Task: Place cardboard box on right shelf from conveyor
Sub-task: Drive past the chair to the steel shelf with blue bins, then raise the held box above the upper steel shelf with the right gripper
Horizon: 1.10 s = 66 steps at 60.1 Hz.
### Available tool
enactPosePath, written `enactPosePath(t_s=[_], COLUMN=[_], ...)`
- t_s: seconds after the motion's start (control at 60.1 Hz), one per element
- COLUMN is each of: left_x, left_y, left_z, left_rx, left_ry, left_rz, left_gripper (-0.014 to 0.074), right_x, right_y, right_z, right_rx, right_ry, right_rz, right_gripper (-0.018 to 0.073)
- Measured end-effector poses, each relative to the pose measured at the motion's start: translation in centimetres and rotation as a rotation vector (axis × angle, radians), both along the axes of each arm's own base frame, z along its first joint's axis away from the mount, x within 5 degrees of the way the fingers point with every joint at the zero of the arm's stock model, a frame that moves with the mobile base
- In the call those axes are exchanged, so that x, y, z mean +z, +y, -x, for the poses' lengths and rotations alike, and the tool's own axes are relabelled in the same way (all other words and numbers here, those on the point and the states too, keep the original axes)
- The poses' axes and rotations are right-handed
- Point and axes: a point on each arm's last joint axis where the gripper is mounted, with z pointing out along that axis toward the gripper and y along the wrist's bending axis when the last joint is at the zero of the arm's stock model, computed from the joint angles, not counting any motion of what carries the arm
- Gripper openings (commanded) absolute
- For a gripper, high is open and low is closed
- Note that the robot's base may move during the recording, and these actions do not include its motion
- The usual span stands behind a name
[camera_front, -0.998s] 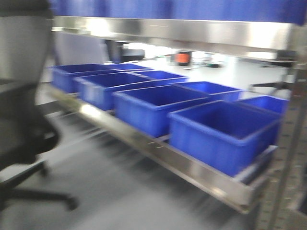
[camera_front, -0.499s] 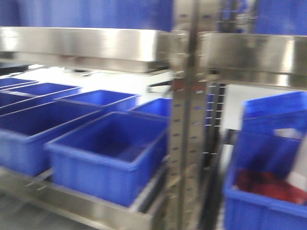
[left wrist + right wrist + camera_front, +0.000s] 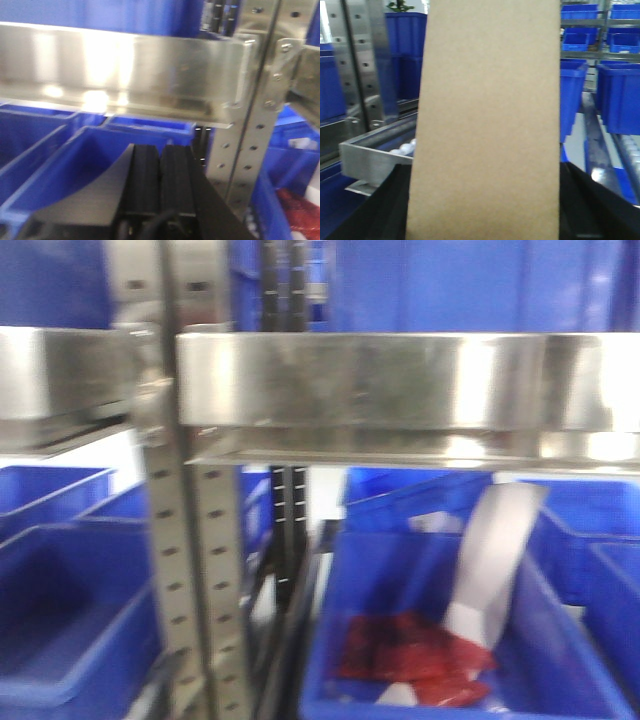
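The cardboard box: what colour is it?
The cardboard box is plain tan, unmarked; the right wrist view shows it best.

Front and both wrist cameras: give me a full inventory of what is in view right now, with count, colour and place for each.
cardboard box: one, plain tan, upright, filling the middle of the right wrist view.
right shelf: one steel tier, shiny silver lip across the upper front view.
perforated uprights: at least two, silver, left of centre in the front view.
blue bins: several, blue, on tiers above and below the lip.
red item: one, red, blurred, inside the lower right bin.
pale sheet: one, whitish, leaning in that same bin.
left gripper: black, fingers together, empty, facing the rack.
right gripper: black, flanking the box on both sides.
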Motion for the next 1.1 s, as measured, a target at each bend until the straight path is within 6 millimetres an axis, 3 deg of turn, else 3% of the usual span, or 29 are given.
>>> enactPosePath(t_s=[1.098], left_x=[0.0], left_y=[-0.04], left_z=[0.0], left_rx=[-0.008], left_ry=[0.0], left_rz=[0.0], left_gripper=[-0.0116], right_x=[0.0], right_y=[0.0], right_z=[0.0], right_rx=[0.0], right_ry=[0.0], right_rz=[0.0], right_gripper=[0.0111])
